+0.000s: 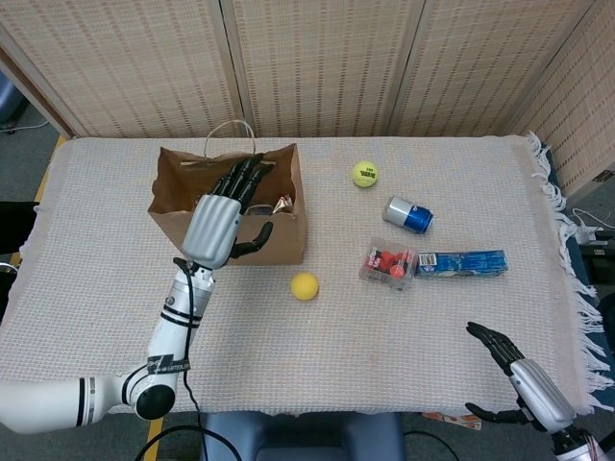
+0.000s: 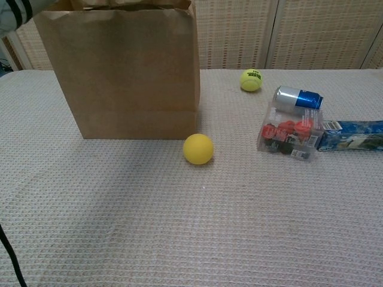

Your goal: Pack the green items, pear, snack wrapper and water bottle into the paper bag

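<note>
A: Start at the left. What is the left hand (image 1: 215, 229) doing?

B: In the head view it hangs over the open top of the paper bag (image 1: 168, 207), fingers stretched out and apart, thumb out to the side. Nothing is held in it.

A: And the bag itself?

B: It stands upright on the woven cloth (image 1: 115, 288) at the left of the table. In the chest view its plain brown front (image 2: 125, 78) fills the upper left, and only a bit of the arm shows at the top left corner.

A: Where are the task's things?

B: Inside the bag, past the fingers, a snack wrapper (image 1: 285, 203) shows against the right wall. Something clear lies under the fingers, too hidden for me to name. I cannot make out a pear.

A: What sits outside the bag?

B: A yellow ball (image 1: 305, 285) lies just in front of the bag's right corner, near it but apart. Further right and back is a tennis ball (image 1: 364, 174). Then a blue can (image 1: 408, 214) on its side, and in front of it a clear box of red items (image 1: 388, 264), with a blue packet (image 1: 462, 262) touching the box's right side.

A: And the right hand (image 1: 519, 373)?

B: It sits at the near right corner of the table, over the cloth's edge, fingers loosely apart and slightly curled, holding nothing.
</note>
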Robot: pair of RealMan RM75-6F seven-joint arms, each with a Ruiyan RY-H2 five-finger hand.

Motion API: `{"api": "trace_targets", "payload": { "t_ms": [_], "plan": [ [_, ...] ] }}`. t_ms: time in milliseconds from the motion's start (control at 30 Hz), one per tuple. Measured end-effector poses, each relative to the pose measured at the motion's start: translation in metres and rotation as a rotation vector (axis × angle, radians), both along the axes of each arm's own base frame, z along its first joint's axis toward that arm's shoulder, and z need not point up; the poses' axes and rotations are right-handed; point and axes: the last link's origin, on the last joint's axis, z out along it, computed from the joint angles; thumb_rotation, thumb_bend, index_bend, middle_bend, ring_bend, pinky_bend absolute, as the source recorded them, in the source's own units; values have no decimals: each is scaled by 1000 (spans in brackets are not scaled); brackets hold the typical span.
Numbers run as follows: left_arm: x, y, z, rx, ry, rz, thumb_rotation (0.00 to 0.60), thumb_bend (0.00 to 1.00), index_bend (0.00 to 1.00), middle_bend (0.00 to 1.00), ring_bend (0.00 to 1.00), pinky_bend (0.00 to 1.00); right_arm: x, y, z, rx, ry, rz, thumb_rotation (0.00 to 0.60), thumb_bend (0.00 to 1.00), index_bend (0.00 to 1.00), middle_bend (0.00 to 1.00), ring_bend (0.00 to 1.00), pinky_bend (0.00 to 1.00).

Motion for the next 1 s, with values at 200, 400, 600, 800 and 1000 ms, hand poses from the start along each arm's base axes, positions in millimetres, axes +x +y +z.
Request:
{"api": "trace_targets", "payload": {
  "t_ms": [200,400,600,800,1000],
  "plan": [
    [-22,-16,18,36,21,1,600,389,100,0,0,151,-1,0,1,-7,11,3,600,76,0,0,0,0],
    [-73,-47,51,117,128,30,600,390,100,0,0,142,-2,1,0,-6,44,11,600,76,0,0,0,0],
    [-148,-99,67,78,200,202,600,376,71,0,0,88,-6,1,-2,-7,122,21,600,76,0,0,0,0],
    [-223,-160,70,39,287,370,600,361,26,0,0,49,-10,0,-4,-50,265,68,600,76,0,0,0,0],
    [-269,-198,77,122,372,405,600,362,25,0,0,48,-11,-2,-7,-137,344,89,600,76,0,0,0,0]
  ]
}}
